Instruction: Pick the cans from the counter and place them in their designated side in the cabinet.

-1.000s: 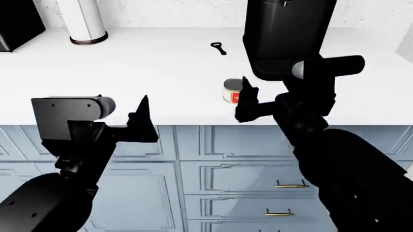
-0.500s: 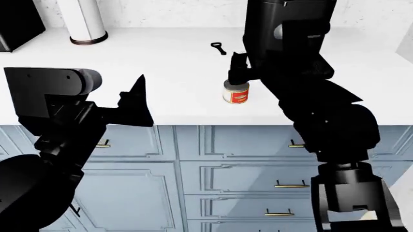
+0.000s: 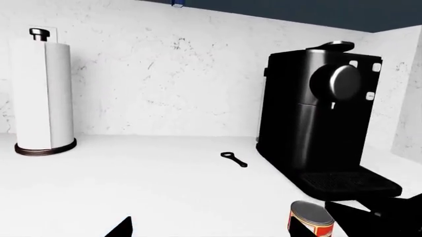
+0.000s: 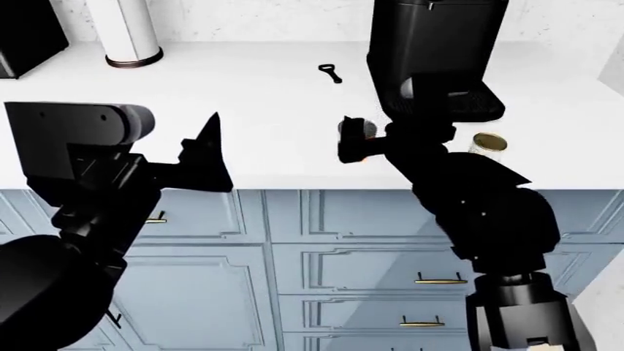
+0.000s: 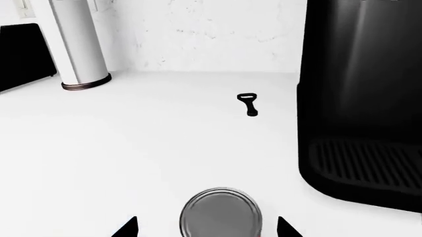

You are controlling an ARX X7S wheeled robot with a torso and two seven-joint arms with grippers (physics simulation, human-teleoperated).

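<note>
The red-labelled can (image 4: 359,129) with a grey lid (image 5: 221,215) stands on the white counter (image 4: 253,110) near its front edge. My right gripper (image 5: 205,230) is open, one fingertip on each side of this can; the head view shows it (image 4: 351,146) covering most of the can. In the left wrist view the same can (image 3: 310,222) sits low beside the right arm. A can with a gold lid (image 4: 487,143) stands further right, by the coffee machine. My left gripper (image 4: 210,150) hangs open and empty over the counter's front edge. The cabinet's inside is out of view.
A black coffee machine (image 4: 434,51) stands just behind the cans. A small black bottle opener (image 4: 332,72) lies mid-counter. A paper towel roll (image 4: 125,33) and a black appliance (image 4: 25,36) stand at the back left. Blue drawers and doors (image 4: 351,263) run below the counter.
My right gripper has dropped from above the red can to around it, and the arm's shift uncovers the gold-lidded can. The left arm rose earlier and has held still since.
</note>
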